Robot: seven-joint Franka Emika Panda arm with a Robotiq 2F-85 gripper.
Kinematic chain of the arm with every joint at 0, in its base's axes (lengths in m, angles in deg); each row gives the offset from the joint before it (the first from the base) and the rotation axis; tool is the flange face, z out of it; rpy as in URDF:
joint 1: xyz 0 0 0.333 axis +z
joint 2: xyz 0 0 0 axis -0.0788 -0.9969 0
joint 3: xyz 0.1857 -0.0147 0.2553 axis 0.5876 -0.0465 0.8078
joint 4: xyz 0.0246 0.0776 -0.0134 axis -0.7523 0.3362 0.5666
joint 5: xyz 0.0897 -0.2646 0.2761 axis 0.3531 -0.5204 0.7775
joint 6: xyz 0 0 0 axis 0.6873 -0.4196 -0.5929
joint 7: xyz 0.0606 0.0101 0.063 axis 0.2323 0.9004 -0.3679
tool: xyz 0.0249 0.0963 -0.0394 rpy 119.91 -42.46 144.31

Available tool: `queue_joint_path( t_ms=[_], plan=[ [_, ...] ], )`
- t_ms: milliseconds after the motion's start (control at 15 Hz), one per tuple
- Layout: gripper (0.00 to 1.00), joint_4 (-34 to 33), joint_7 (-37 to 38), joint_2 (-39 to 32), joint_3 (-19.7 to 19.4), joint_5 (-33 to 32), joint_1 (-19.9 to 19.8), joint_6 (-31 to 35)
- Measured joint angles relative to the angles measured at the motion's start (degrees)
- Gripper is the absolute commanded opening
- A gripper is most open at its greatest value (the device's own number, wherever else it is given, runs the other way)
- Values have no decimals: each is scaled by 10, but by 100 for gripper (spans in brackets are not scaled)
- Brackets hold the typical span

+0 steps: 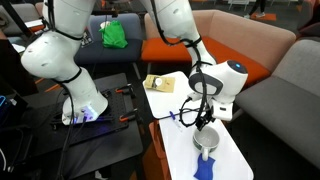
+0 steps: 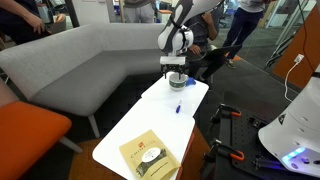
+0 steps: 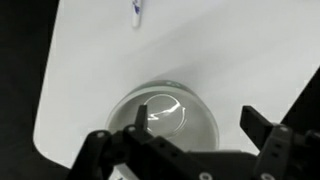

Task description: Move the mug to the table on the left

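The mug [image 3: 170, 112] is a white, shiny cup standing upright on the white table [image 3: 230, 50]. It also shows in both exterior views [image 1: 207, 141] [image 2: 176, 81]. My gripper [image 3: 197, 118] hangs straight above it and is open. In the wrist view one fingertip sits over the mug's opening and the other is outside its wall, to the right. In both exterior views the gripper [image 1: 205, 118] [image 2: 172, 68] is just above the mug's rim. I cannot tell whether a finger touches the mug.
A blue pen [image 1: 172, 118] [image 3: 136, 10] lies on the white table near the mug. A blue cloth [image 1: 203, 168] lies at the table's near end and a brown packet with a white label on it [image 2: 150, 156] at the other end. A black table [image 1: 90, 135] holds the robot base. Sofas surround the tables.
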Motion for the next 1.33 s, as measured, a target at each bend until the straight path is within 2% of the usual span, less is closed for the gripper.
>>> queue_joint_path(
  t_ms=[200, 267, 333, 467, 800, 1067, 1333],
  plan=[
    [100, -27, -7, -31, 0, 3, -8, 0],
    [96, -37, -7, -41, 0, 3, -10, -1],
    [72, -46, -7, -49, 0, 4, -13, -3],
    [69, -64, -7, -64, 0, 4, -19, -8],
    [29, -98, -26, -85, 4, 5, -26, -16],
    [1, -109, -28, -91, 8, 5, -26, -25],
    [3, -113, -28, -94, 7, 7, -29, -29]
  ],
)
